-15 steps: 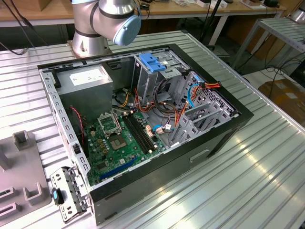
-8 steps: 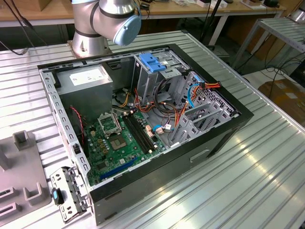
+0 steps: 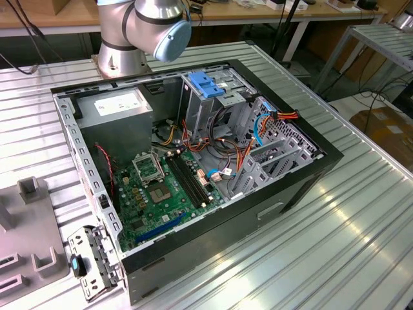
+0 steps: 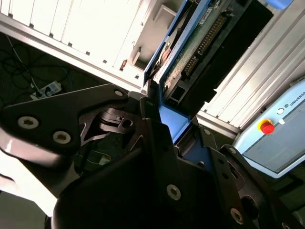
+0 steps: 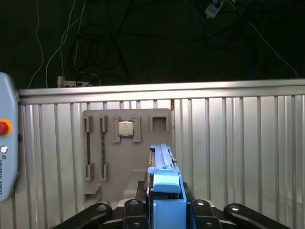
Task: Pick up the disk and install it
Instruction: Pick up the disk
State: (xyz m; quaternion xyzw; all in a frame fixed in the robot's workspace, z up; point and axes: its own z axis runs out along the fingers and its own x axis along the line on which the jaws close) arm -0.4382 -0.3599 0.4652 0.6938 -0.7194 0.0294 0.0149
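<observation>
The fingers (image 5: 194,212) are pinching the disk (image 5: 164,182), one on each flat side. The disk stands on edge between them and sticks out past their tips. In the first wrist view it is seen edge-on, with its blue rail (image 5: 167,193) running along the narrow side. In the second wrist view the fingers (image 4: 155,136) clamp the disk (image 4: 202,45) near one end, and the green circuit board (image 4: 188,57) on its underside and a strip of the blue rail (image 4: 172,120) reach out beyond the fingertips.

The disk is held above the ribbed metal bench (image 5: 238,152) and touches nothing but the fingers. Beyond the fingertips a grey tray (image 5: 126,157) with moulded holders lies flat on the bench, and a square chip (image 5: 126,128) sits in one of its slots. Off to one side of the fingers is a pale blue-grey control pendant (image 5: 5,143) with a red button (image 5: 4,127). Past the far edge of the bench, loose cables (image 5: 95,43) lie on the dark floor.

In the exterior view an open computer case (image 3: 284,194) lies on the bench (image 3: 335,258). It holds a green motherboard (image 3: 151,200), a grey power supply (image 3: 119,110) and a grey drive cage (image 3: 213,106) topped by a blue latch (image 3: 205,84). The arm (image 3: 142,26) stands just behind the case. The grey tray (image 3: 32,226) is at the exterior view's left.
</observation>
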